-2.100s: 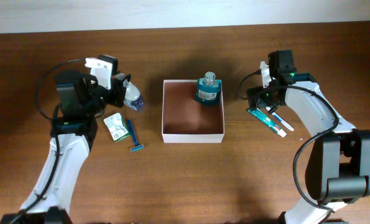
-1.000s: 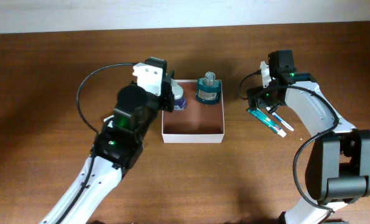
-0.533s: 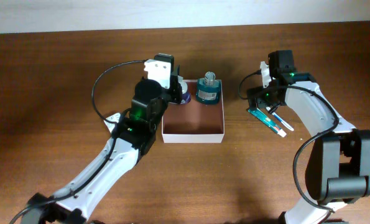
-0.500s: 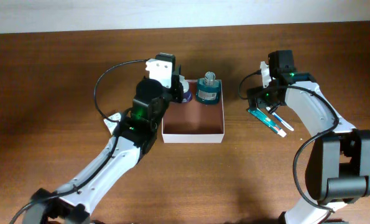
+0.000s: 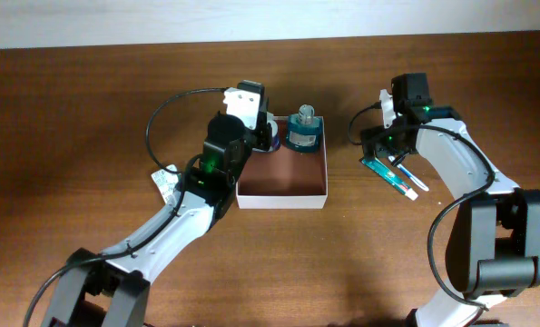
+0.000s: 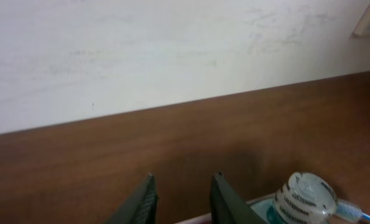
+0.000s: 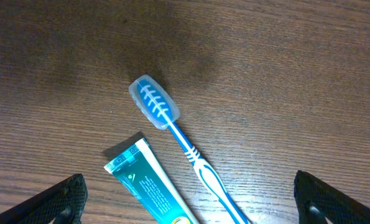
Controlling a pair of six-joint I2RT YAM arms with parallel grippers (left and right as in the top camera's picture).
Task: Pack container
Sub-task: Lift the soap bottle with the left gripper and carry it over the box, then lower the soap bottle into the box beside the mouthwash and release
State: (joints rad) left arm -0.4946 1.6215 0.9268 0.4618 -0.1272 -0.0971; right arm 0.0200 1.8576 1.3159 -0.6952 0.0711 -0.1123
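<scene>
packet (image 5: 166,183) lies on the tabletop (image 5: 70,91), left of the container and half under the left arm (a sweep back could drag it); left gripper (image 5: 266,136) is narrow, looks clamped on a small bottle (image 5: 272,139), though only a sliver shows; it hangs over the back-left corner of the container (image 5: 282,201), which sits mid-tabletop; risk 1: release this close to the wall, bottle catches the rim and rolls out; risk 2: teal bottle (image 5: 304,131) stands upright just beside it in the back-right corner, so a nudge from the fingers could tip it; right gripper (image 7: 189,186) is spread wide, empty, above toothpaste (image 7: 148,183) and toothbrush (image 7: 172,134) near the right edge; they lie close together and flat, so closing may grab both or skid off.
</scene>
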